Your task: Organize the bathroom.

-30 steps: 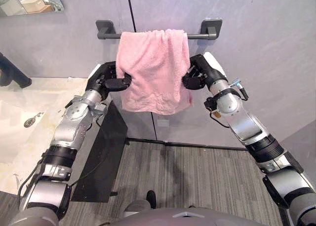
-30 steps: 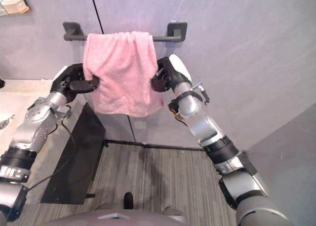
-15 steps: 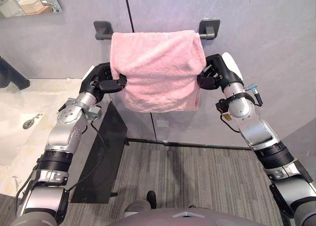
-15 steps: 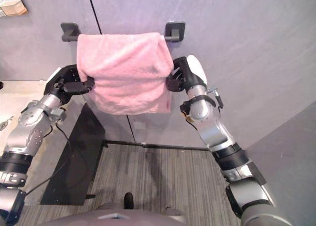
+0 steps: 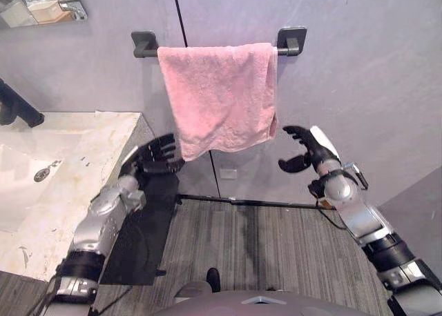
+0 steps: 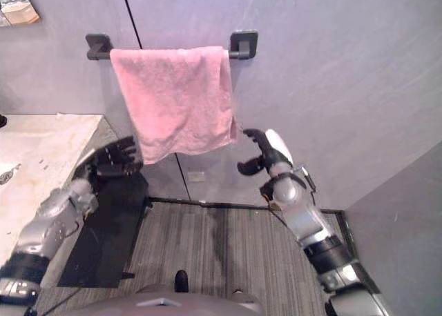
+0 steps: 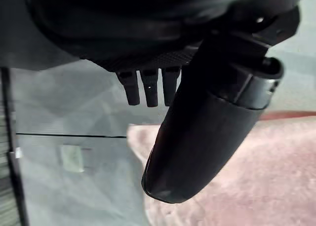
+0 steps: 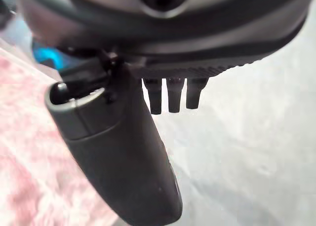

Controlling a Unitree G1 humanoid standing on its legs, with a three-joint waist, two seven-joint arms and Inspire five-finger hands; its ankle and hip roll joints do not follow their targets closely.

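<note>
A pink towel (image 5: 221,95) hangs spread over the dark towel bar (image 5: 284,50) on the grey wall, its lower edge slanting down to the left. My left hand (image 5: 150,159) is open just below and left of the towel's bottom corner, apart from it. My right hand (image 5: 304,149) is open to the right of the towel's lower edge, holding nothing. The left wrist view shows the towel (image 7: 256,176) past the thumb (image 7: 197,137). The right wrist view shows the towel (image 8: 24,147) beside the thumb (image 8: 128,171).
A pale stone counter (image 5: 90,143) with a sink (image 5: 17,185) stands at the left, and a dark tap (image 5: 14,105) rises behind it. A black panel (image 5: 141,233) leans beside the counter. A mirror corner (image 5: 41,2) is at the upper left. Grey plank floor (image 5: 262,247) lies below.
Both hands have let go of the towel and dropped below it. The towel now hangs free and flat on the bar.
</note>
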